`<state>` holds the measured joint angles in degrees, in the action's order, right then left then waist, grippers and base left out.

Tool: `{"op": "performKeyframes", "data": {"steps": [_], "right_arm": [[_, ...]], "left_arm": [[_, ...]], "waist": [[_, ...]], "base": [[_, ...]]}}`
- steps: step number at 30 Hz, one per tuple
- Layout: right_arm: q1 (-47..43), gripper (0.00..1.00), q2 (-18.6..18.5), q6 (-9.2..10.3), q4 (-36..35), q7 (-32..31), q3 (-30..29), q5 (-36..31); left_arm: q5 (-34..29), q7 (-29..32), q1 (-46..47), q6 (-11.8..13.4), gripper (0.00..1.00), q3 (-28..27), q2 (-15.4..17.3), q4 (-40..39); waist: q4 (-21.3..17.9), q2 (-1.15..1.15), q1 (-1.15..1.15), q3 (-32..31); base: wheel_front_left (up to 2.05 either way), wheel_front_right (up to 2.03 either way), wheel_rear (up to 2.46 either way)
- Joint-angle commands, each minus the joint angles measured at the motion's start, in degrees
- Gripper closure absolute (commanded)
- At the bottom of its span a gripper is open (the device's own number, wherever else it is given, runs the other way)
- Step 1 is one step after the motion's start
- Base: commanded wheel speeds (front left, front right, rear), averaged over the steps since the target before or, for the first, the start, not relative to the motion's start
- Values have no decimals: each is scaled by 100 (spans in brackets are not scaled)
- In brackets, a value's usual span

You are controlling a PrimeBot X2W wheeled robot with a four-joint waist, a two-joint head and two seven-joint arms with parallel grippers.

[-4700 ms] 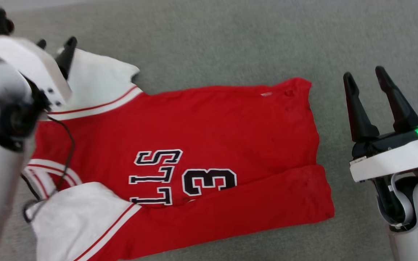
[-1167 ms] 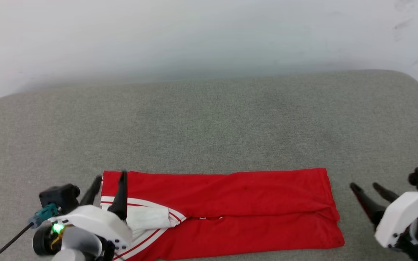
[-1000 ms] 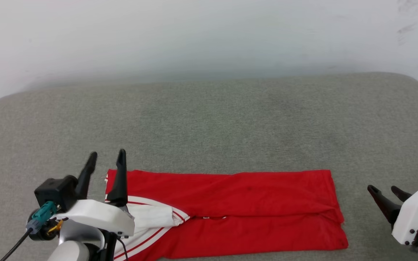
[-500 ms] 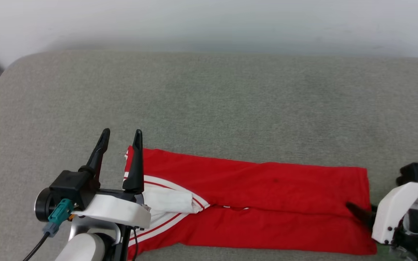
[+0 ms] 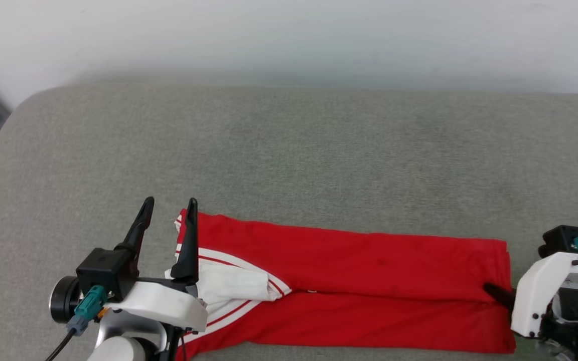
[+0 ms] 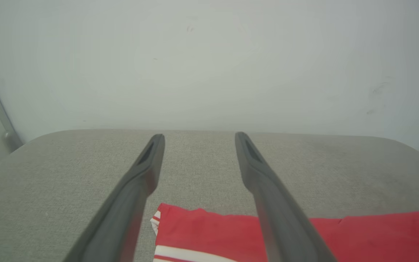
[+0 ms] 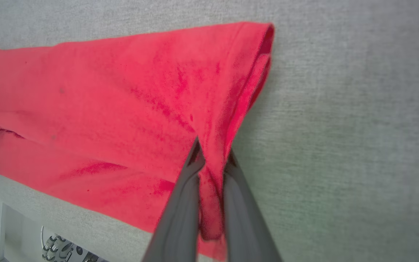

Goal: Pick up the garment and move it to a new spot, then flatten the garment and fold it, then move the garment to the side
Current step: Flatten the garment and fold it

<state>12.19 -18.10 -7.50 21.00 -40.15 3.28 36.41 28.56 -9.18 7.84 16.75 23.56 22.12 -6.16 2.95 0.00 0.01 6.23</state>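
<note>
Jersey T-shirt (image 5: pixel 349 281) lies folded into a long red strip at the near edge of the grey cushion (image 5: pixel 289 150). Right gripper (image 7: pixel 211 153) is pinched onto the hem end, probably to fold it across. Left gripper (image 5: pixel 170 201) hovers empty by the sleeve end, jaws wide apart.

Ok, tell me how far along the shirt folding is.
Done: the shirt lies flat on the grey cushion, folded lengthwise into a long strip with a white sleeve folded in. In hand: the right gripper is pinched shut on the hem end, while the left gripper hangs open at the sleeve end, gripping nothing. Left: probably folding the strip across, then moving it to the side.
</note>
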Motion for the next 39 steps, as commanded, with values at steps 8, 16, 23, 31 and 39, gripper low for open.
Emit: {"op": "performKeyframes", "data": {"steps": [8, 16, 23, 31, 39], "right_arm": [[-69, 100, -444, 3, 114, 119, -608, -164], [-82, 100, 53, 1, 117, -357, -1908, 291], [28, 100, 1141, 1, -150, -1680, -2515, 1834], [320, 100, 1537, 1, -46, -2157, -2032, 3337], [572, 100, 1527, 1, 290, -1182, -193, 4346]], "left_arm": [[69, 26, -284, 152, 0, -81, 94, -119], [91, 42, -382, 194, 0, -69, 96, -167], [129, 86, -344, 171, 0, -25, 105, -168], [112, 190, -185, 86, 0, 132, 63, -98], [94, 232, -13, 9, 0, 236, 9, -26]], "waist": [[-453, 0, -1, -315], [-598, 0, -1, -399], [-551, 0, -1, -414], [-265, 0, -1, -360], [80, 0, -1, -260]], "base": [[0, 0, 0], [0, 0, 0], [0, 0, 0], [0, 0, 0], [0, 0, 0]]}}
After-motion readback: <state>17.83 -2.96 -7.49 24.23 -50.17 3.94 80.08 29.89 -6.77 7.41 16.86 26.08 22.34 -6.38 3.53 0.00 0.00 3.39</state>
